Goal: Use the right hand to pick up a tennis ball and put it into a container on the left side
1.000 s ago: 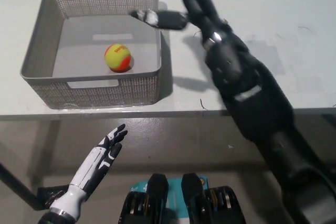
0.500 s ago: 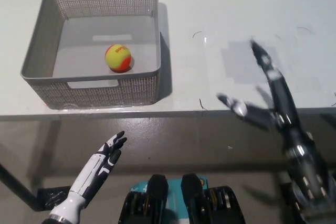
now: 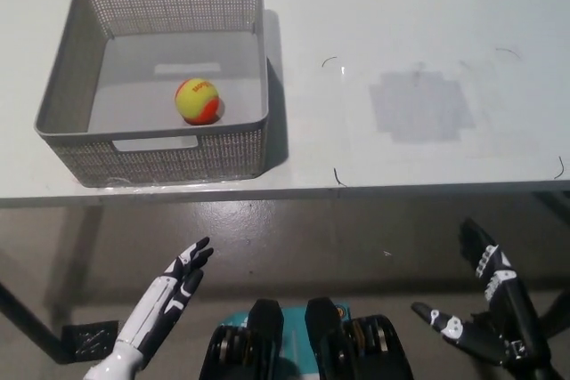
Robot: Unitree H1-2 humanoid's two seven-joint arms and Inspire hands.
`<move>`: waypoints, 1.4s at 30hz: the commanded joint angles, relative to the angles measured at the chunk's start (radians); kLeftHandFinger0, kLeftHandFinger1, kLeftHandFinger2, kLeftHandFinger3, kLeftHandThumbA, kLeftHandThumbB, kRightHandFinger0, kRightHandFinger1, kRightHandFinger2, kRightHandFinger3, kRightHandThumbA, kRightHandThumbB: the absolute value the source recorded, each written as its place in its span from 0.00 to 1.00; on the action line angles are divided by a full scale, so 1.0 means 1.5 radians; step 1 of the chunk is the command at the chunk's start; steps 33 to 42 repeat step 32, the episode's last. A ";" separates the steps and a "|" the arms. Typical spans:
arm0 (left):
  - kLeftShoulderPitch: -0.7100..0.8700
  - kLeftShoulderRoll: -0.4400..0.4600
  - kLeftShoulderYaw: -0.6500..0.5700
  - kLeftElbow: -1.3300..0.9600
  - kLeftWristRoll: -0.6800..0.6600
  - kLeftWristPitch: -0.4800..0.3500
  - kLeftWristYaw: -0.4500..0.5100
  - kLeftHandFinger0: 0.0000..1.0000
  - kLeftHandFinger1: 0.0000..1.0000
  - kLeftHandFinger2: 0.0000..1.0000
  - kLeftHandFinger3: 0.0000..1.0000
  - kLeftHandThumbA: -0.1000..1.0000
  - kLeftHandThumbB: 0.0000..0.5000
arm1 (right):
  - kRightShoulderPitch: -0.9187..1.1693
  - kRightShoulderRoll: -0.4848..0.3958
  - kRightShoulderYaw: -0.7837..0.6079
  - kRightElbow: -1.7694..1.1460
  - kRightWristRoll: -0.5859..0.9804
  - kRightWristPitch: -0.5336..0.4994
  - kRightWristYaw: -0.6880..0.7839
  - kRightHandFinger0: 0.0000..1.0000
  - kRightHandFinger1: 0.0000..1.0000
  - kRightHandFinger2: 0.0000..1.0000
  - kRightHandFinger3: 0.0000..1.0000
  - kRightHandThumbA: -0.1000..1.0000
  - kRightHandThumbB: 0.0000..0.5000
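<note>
A yellow and orange tennis ball (image 3: 198, 101) lies inside the grey mesh basket (image 3: 258, 68) on the left part of the white table. My black right hand (image 3: 485, 313) is low at the bottom right, below the table's front edge, open with fingers spread and holding nothing. At the lower left my white left hand (image 3: 174, 287) rests open, also below the table edge.
The white table top (image 3: 410, 24) stretches right of the basket, with a greyish patch (image 3: 419, 106) on it. Its front edge (image 3: 356, 191) runs across the middle of the picture, with floor below.
My right arm has drawn back from the basket's right rim, swung right and down off the table, and now hangs low at the bottom right. The ball stays in the basket.
</note>
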 commanded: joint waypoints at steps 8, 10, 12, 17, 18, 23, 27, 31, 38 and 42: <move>0.033 -0.026 0.007 -0.012 0.018 -0.041 0.032 1.00 1.00 1.00 1.00 1.00 0.32 | -0.009 0.003 0.028 0.044 0.037 -0.025 0.060 1.00 1.00 1.00 1.00 1.00 0.47; 0.036 -0.029 0.009 -0.015 0.020 -0.037 0.034 1.00 1.00 1.00 1.00 1.00 0.32 | -0.012 0.003 0.030 0.051 0.031 -0.024 0.059 1.00 1.00 1.00 1.00 1.00 0.45; 0.043 -0.034 0.009 -0.017 0.022 -0.034 0.037 1.00 1.00 1.00 1.00 1.00 0.33 | -0.015 0.002 0.033 0.060 0.033 -0.021 0.066 1.00 1.00 1.00 1.00 1.00 0.48; 0.055 -0.041 0.012 -0.022 0.028 -0.030 0.043 1.00 1.00 1.00 1.00 1.00 0.30 | -0.009 -0.001 0.036 0.060 0.031 -0.002 0.074 1.00 1.00 1.00 1.00 1.00 0.48; 0.055 -0.042 0.013 -0.022 0.026 -0.029 0.043 1.00 1.00 1.00 1.00 1.00 0.30 | -0.009 0.000 0.036 0.061 0.030 -0.002 0.074 1.00 1.00 1.00 1.00 1.00 0.48; 0.062 -0.050 0.016 -0.025 0.026 -0.025 0.046 1.00 1.00 1.00 1.00 1.00 0.27 | -0.007 -0.005 0.035 0.070 0.027 -0.010 0.080 1.00 1.00 1.00 1.00 1.00 0.43; 0.059 -0.053 0.019 -0.021 0.031 -0.027 0.052 1.00 1.00 1.00 1.00 1.00 0.29 | -0.010 -0.004 0.033 0.074 0.035 -0.007 0.086 1.00 1.00 1.00 1.00 1.00 0.42; 0.056 -0.052 0.021 -0.022 0.034 -0.021 0.054 1.00 1.00 1.00 1.00 1.00 0.31 | -0.011 -0.005 0.032 0.072 0.031 -0.002 0.087 1.00 1.00 1.00 1.00 1.00 0.42; 0.056 -0.052 0.021 -0.022 0.034 -0.021 0.054 1.00 1.00 1.00 1.00 1.00 0.31 | -0.011 -0.005 0.032 0.072 0.031 -0.002 0.087 1.00 1.00 1.00 1.00 1.00 0.42; 0.056 -0.052 0.021 -0.022 0.034 -0.021 0.054 1.00 1.00 1.00 1.00 1.00 0.31 | -0.011 -0.005 0.032 0.072 0.031 -0.002 0.087 1.00 1.00 1.00 1.00 1.00 0.42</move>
